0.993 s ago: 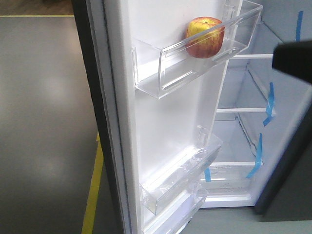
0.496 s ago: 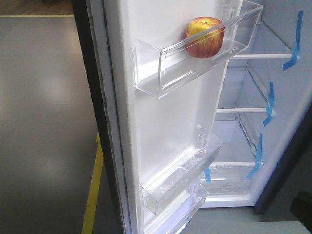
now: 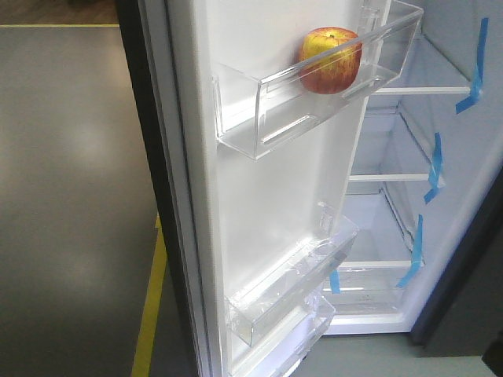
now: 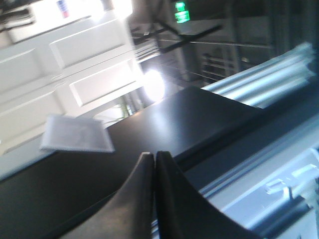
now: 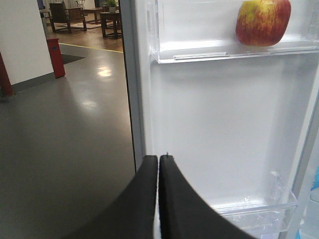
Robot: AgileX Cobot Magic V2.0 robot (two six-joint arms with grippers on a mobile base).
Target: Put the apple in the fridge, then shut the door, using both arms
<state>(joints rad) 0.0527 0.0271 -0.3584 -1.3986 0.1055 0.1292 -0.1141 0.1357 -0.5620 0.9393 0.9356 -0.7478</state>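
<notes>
The red and yellow apple [image 3: 331,60] rests in the upper clear bin [image 3: 259,118] on the white inner face of the open door [image 3: 275,204]. It also shows at the top right of the right wrist view, apple [image 5: 263,22]. The fridge [image 3: 409,196] stands open behind, with white shelves and blue tape strips. My right gripper [image 5: 159,158] is shut and empty, below the apple and facing the door's inner face [image 5: 224,129]. My left gripper [image 4: 154,155] is shut with nothing in it, over a dark flat surface [image 4: 164,129]. Only my right gripper just shows in the exterior view.
Grey floor with a yellow line [image 3: 149,314] lies left of the door. Lower clear door bins [image 3: 291,290] jut out near the bottom. A white sheet [image 4: 76,133] lies on the dark surface. A red post [image 5: 55,57] and furniture stand far off.
A dark arm at the right edge of the exterior view dropped to the lower right corner and still just shows there. The apple and the door have not moved.
</notes>
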